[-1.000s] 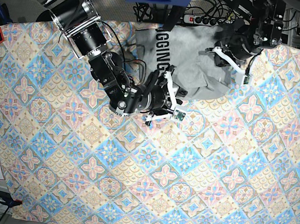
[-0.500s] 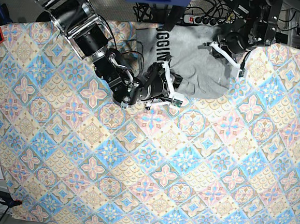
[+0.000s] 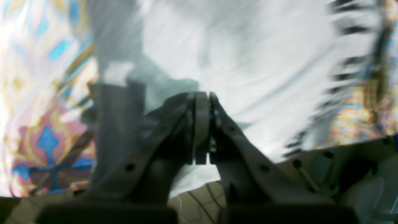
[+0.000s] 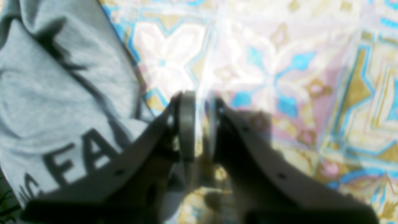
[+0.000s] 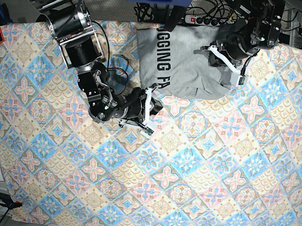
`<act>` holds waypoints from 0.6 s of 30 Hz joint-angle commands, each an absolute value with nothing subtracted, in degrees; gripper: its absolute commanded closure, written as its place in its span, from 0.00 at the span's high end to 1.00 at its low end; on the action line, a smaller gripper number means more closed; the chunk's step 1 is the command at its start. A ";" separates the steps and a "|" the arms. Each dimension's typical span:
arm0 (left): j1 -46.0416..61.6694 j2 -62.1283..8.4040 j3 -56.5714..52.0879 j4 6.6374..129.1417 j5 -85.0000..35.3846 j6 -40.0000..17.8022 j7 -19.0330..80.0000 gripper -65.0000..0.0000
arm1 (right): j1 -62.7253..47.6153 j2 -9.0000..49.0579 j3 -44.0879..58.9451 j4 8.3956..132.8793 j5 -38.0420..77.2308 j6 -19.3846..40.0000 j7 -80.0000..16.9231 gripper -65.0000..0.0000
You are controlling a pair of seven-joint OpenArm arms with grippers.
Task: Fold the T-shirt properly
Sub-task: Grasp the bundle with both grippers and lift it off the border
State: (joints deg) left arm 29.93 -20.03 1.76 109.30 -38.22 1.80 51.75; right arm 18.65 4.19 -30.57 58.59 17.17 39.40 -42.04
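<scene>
The T-shirt (image 5: 183, 63) lies crumpled near the top middle of the base view, on the patterned tablecloth (image 5: 187, 178). It is grey, with black block letters running down its left edge, and its lower right part is bunched into folds. The rest of the cloth, from the middle of the frame down to the bottom, is bare.

The left claw (image 5: 222, 55) sits at the upper right of the base view, over the right side of the shirt. In the left wrist view its fingers (image 3: 201, 124) are pressed flat together, with blurred grey fabric filling the middle of the frame behind them. No fabric can be seen caught between the tips, so whether it has hold of the shirt cannot be told; it is closed tight.

The right claw (image 5: 150, 113) is left of centre in the base view, just below the shirt's lower left corner and over the tablecloth. In the right wrist view a narrow slit shows between its fingers (image 4: 186, 124), and only the pattern of the cloth is seen through it. The shirt (image 4: 62, 102) lies at the left of that frame, lettering visible, beside the claw and not in it.
</scene>
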 commanded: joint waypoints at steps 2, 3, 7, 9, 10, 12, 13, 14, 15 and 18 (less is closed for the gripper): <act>32.40 -20.53 1.71 112.40 -38.55 1.80 51.65 0.00 | 19.65 4.53 -30.20 63.16 18.33 40.00 -41.10 0.12; 33.27 -20.53 1.71 113.45 -38.55 1.80 51.65 0.00 | 19.65 5.32 -30.20 65.27 18.33 40.00 -41.10 0.12; 35.38 -20.53 4.44 113.98 -38.20 1.80 51.65 0.00 | 18.86 7.25 -30.73 70.29 18.51 40.00 -43.56 0.12; 35.56 -21.32 5.93 112.92 -38.11 1.80 51.65 0.00 | 18.15 7.25 -30.73 70.90 18.51 40.00 -44.53 0.12; 35.47 -21.58 7.08 112.31 -38.11 1.80 51.38 0.00 | 17.89 7.25 -30.81 70.90 18.51 40.00 -44.70 0.12; 35.03 -21.76 8.48 110.11 -38.11 1.80 51.21 0.00 | 17.27 7.25 -30.90 70.46 18.42 40.00 -44.70 0.12; 33.89 -21.76 8.84 109.05 -38.02 1.80 51.21 0.00 | 16.92 7.16 -30.90 70.46 18.42 40.00 -44.70 0.12; 33.10 -21.76 9.01 108.18 -37.41 1.80 51.21 0.00 | 16.57 7.16 -30.90 70.37 18.42 40.00 -44.70 0.12; 32.40 -21.67 9.10 107.38 -36.62 1.80 51.21 0.00 | 16.31 7.16 -30.90 70.29 18.42 40.00 -44.70 0.12; 30.02 -21.32 9.10 104.22 -34.24 1.80 51.12 0.00 | 15.69 7.16 -30.90 69.14 18.42 40.00 -44.70 0.12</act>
